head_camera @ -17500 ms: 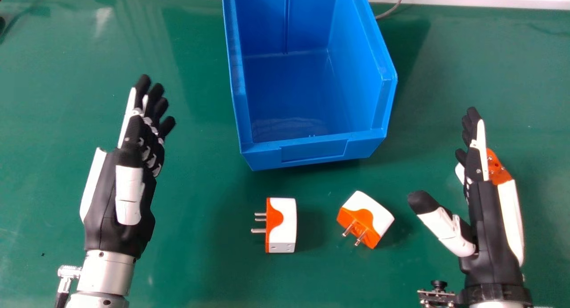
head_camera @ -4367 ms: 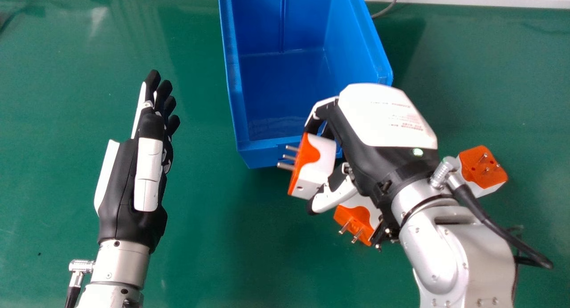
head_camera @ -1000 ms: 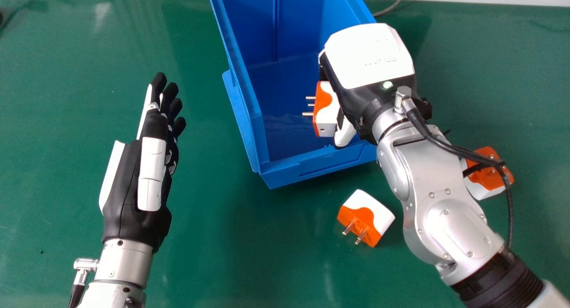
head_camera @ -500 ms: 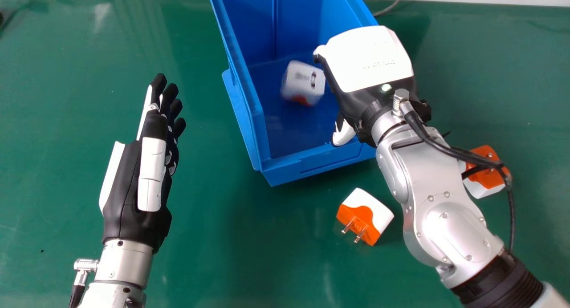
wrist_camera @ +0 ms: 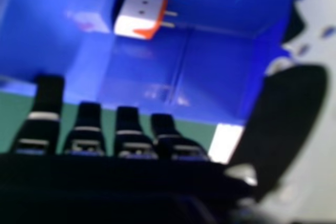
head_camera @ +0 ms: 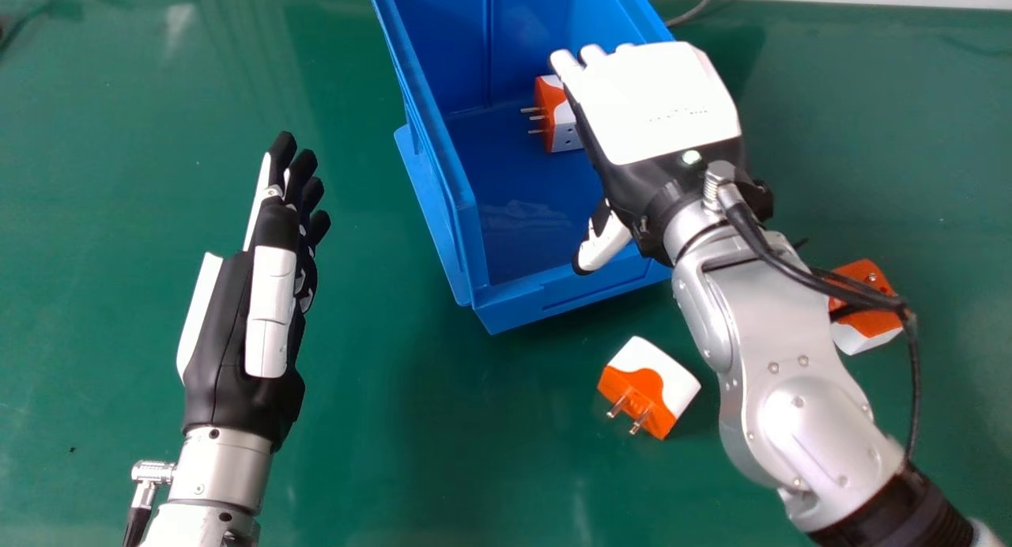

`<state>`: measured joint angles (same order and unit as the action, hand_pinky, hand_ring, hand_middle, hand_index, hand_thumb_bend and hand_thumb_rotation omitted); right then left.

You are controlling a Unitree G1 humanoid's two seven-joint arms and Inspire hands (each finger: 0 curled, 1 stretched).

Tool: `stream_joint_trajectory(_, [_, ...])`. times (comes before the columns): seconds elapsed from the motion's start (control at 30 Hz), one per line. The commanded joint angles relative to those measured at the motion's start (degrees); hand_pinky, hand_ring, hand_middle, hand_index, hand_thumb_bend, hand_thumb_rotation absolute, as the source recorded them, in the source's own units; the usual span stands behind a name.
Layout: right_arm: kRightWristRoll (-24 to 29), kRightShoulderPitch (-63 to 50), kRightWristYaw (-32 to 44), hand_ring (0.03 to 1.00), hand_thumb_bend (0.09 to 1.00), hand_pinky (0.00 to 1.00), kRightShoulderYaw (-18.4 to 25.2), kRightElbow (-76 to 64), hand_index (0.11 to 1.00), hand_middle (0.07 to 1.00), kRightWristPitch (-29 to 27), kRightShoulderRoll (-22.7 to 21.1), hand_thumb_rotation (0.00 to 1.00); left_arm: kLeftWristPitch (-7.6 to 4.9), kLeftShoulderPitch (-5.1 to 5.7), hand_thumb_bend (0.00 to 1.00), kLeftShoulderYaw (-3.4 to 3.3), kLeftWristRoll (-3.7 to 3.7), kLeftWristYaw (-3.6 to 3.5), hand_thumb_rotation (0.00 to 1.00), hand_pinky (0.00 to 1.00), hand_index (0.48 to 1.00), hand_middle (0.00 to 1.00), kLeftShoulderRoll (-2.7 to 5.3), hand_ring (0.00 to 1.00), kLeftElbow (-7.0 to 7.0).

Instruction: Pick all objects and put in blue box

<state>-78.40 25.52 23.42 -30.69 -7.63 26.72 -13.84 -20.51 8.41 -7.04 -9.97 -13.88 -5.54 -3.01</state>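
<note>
I have the right hand (head_camera: 656, 108) over the blue box (head_camera: 518, 314) at upper centre of the head view, its fingers spread and its thumb held apart. The box is smooth, molded plastic with ribbed walls and a thick rim. One blocky plug adapter (head_camera: 547, 104), a white and orange shell with metal pins, is inside the box, partly hidden by my hand's edge; the right hand view shows me a gap between it and the fingertips.

A second adapter (head_camera: 652, 381) lies tilted on the glossy green tabletop (head_camera: 356, 452), right of lower centre, nearer me than the box. A third adapter (head_camera: 862, 337) sits at right, partly behind a black cable (head_camera: 850, 294). My left hand (head_camera: 217, 349) is at left, fingers straight.
</note>
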Motion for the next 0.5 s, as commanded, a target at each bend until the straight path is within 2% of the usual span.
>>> stream_joint_trajectory(0.0, [-0.54,-1.56,-1.39,0.946,0.928,0.87,1.97,-4.25,0.954,0.955,0.74,0.85,0.27,-0.93,-0.48,0.85,-0.1,0.07,-0.05,1.0,1.0,1.0,1.0,-0.35,1.0,0.55])
stream_joint_trajectory(0.07, [-0.57,-3.24,-1.98,0.946,0.928,0.87,2.65,-5.72,0.954,0.955,0.88,1.28,0.27,-0.51,-0.38,0.85,-0.14,-0.29,-0.08,1.0,1.0,1.0,1.0,-0.3,1.0,0.92])
stream_joint_trajectory(0.13, [-0.69,-4.57,-2.51,0.957,0.928,0.88,3.18,-6.36,0.963,0.964,0.85,1.68,0.27,-0.69,-0.41,0.85,-0.18,-0.57,-0.27,1.0,1.0,1.0,1.0,-0.29,1.0,0.87])
stream_joint_trajectory(0.23, [-0.57,-6.68,-4.84,0.966,0.922,0.89,3.8,-6.87,0.971,0.972,0.69,2.44,0.27,-1.16,-0.69,0.84,-0.27,-0.5,-0.37,1.0,1.0,1.0,1.0,-0.41,1.0,0.4])
stream_joint_trajectory(0.43, [3.24,-11.68,-12.77,0.978,0.919,0.9,5.85,-9.88,0.981,0.982,-1.46,4.1,0.27,-1.43,-0.86,0.84,-0.55,-1.01,-0.86,1.0,1.0,1.0,1.0,-0.36,1.0,-0.03])
stream_joint_trajectory(0.47, [3.52,-12.66,-14.4,0.978,0.919,0.9,6.02,-10.85,0.981,0.982,-1.82,4.37,0.27,-1.64,-0.89,0.84,-0.58,-0.81,-0.85,1.0,1.0,1.0,1.0,-0.45,1.0,-0.18])
